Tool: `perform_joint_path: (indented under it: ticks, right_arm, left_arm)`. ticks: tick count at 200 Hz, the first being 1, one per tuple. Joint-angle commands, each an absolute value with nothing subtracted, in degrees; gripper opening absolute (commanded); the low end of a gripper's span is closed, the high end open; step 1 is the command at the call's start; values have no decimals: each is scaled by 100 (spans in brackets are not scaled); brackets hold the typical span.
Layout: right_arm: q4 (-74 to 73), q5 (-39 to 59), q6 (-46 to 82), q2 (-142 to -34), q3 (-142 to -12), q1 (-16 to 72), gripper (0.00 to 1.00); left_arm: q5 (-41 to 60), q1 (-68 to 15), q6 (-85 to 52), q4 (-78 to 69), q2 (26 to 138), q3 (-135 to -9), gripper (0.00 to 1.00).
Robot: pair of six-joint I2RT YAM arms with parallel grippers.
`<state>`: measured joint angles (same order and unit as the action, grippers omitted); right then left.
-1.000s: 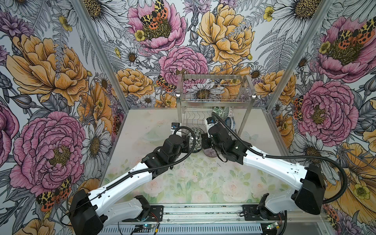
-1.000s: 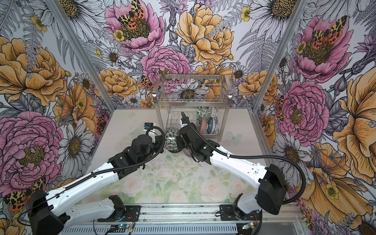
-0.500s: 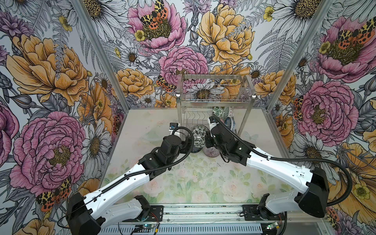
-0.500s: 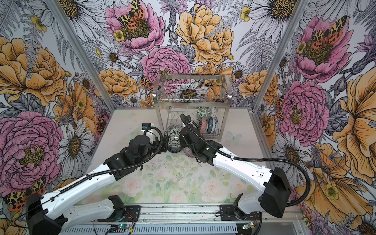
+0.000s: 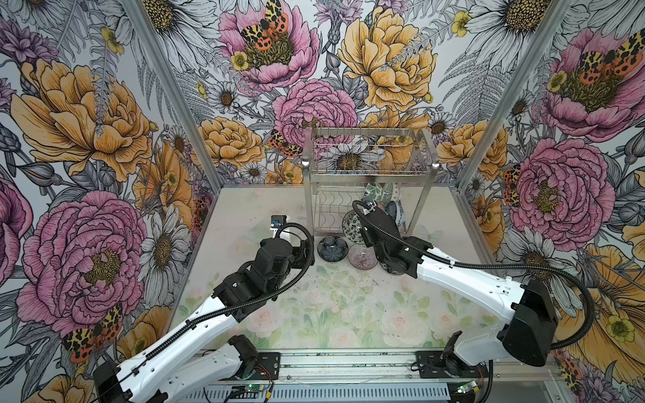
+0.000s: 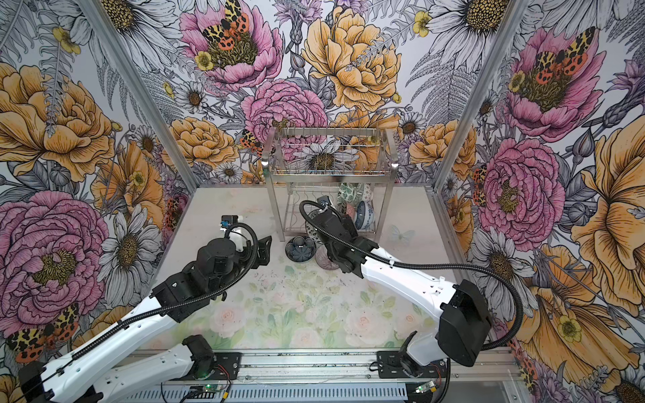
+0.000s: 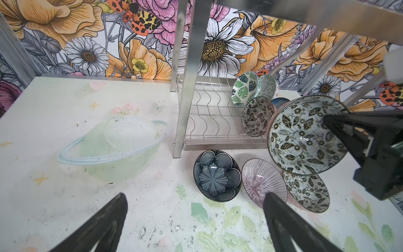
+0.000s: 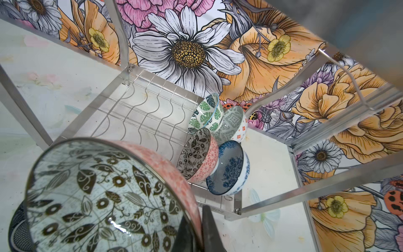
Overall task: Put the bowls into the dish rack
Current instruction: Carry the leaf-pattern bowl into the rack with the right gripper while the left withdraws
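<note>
The right hand (image 8: 197, 229) is clamped on the rim of a leaf-patterned bowl (image 8: 98, 196), holding it on edge at the front edge of the lower tier of the dish rack (image 5: 370, 173). At that tier's right end crowd four bowls (image 8: 194, 152), and its left slots stand free. The left hand (image 7: 195, 197) gapes wide and empty over the worktop (image 7: 65, 196), beside three bowls (image 7: 217, 174) lying along the rack's front.

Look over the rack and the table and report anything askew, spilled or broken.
Nothing spilled or broken. The four bowls in the lower tier of the dish rack lean together, crowded at one end, not standing apart in the dividers. Dark specks mark the table. The black-and-white bowl in the right gripper looks intact.
</note>
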<state>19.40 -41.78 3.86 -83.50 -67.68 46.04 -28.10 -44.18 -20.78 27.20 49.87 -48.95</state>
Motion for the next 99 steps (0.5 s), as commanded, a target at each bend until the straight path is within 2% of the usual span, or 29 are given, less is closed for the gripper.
perform_joint_path:
  ticks: [1, 67, 99]
  right_arm:
    - [1147, -4746, -305, -8531, -7145, 4612, 0]
    - [-271, -5667, -1846, -9298, -7205, 4572, 0]
    - [-1170, -5774, -2754, -9880, -7378, 4418, 0]
  left_arm:
    - [-2765, -4318, -1912, 2812, 4920, -4758, 99]
    - [-2406, -3964, -1830, 2611, 5026, -4586, 99]
    - [-2369, -3921, -1738, 2565, 5080, -4604, 99]
